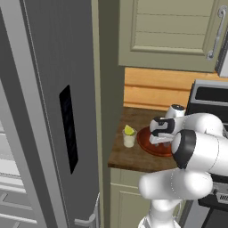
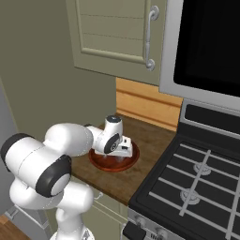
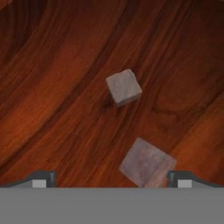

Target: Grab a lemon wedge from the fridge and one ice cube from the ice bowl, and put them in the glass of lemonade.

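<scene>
**Wedge is in the glass; the ice cube is yet to be picked**

The glass (image 1: 129, 139) stands on the wooden counter (image 1: 127, 156), just left of the bowl (image 1: 144, 141) in the left base view. A yellow-green wedge (image 1: 129, 130) sits at its mouth, so the lemon half of the task looks done.

The bowl holds 2 pale grey cubes on its reddish-brown floor. In the hand view, 1 cube (image 3: 124, 87) lies near the middle and the other cube (image 3: 147, 164) lies low, between the 2 fingertips (image 3: 45, 178), apart from both. The first cube is well apart from the second, so neither should crowd a grasp.

The gripper (image 1: 161, 141) hangs over the bowl, pointing down into it. Its fingers stand wide apart with nothing held; the lower cube sits in the gap, untouched.

What is left, as I judge it: lower onto 1 cube, close, lift, carry it left to the glass and drop it in. That is roughly the last half of the job.

The fridge (image 1: 49, 111) fills the left of the left base view, with a door swung out toward the camera. A stove (image 2: 197, 183) stands to the right of the counter, and beige cabinets (image 2: 117, 28) hang above.
</scene>
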